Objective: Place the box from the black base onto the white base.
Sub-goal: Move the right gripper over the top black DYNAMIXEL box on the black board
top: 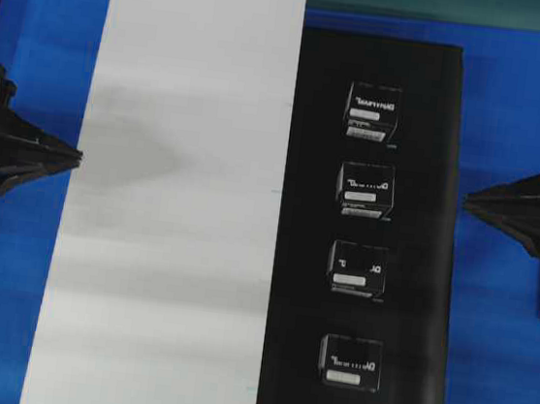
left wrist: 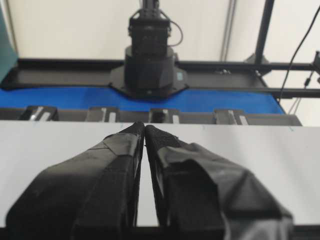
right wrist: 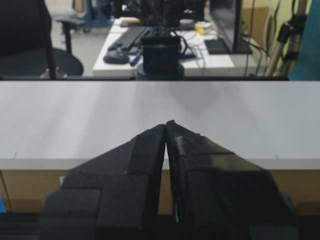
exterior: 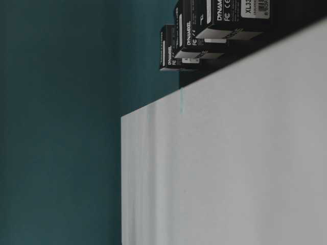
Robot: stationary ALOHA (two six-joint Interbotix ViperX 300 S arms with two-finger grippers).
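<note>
Several look-alike black boxes stand in a column on the black base point(top: 302, 264); the farthest is the box point(top: 374, 113) and the nearest the box point(top: 349, 361). The white base point(top: 167, 249) lies alongside to the left, bare. My left gripper point(top: 75, 154) hovers at the white base's left edge, shut and empty. From the left wrist its tips point(left wrist: 144, 125) meet over the white base point(left wrist: 250, 160), with the boxes point(left wrist: 165, 115) in a row beyond. My right gripper point(top: 470, 198) hovers just off the black base's right edge; its tips point(right wrist: 166, 123) touch, holding nothing.
Blue table surface point(top: 501, 316) surrounds both sheets. The right arm's black pedestal point(left wrist: 149, 60) stands behind the row of boxes. The table-level view shows a teal wall point(exterior: 61, 122) and the box sides point(exterior: 225, 20) above the white base point(exterior: 230, 168).
</note>
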